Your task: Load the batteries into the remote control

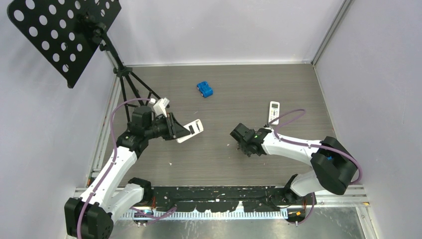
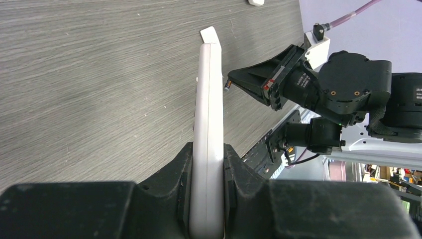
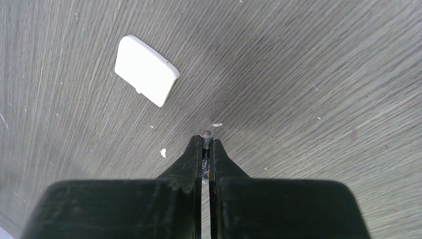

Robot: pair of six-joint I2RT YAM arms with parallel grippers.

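My left gripper (image 1: 175,128) is shut on a white remote control (image 1: 190,130) and holds it above the table, its dark open compartment facing up. In the left wrist view the remote (image 2: 209,114) stands edge-on between the fingers (image 2: 185,164). My right gripper (image 3: 206,142) is shut on a slim dark battery (image 3: 206,134) whose metal end pokes past the tips. It hovers just right of the remote (image 1: 234,134), and from the left wrist the battery tip (image 2: 227,85) sits close to the remote's side. A white battery cover (image 3: 146,77) lies flat on the table.
A second white remote (image 1: 274,110) lies at the back right, near the right arm's purple cable. A small blue object (image 1: 204,89) sits at the back centre. A black perforated stand on a tripod (image 1: 64,35) fills the back left. Walls close in on three sides.
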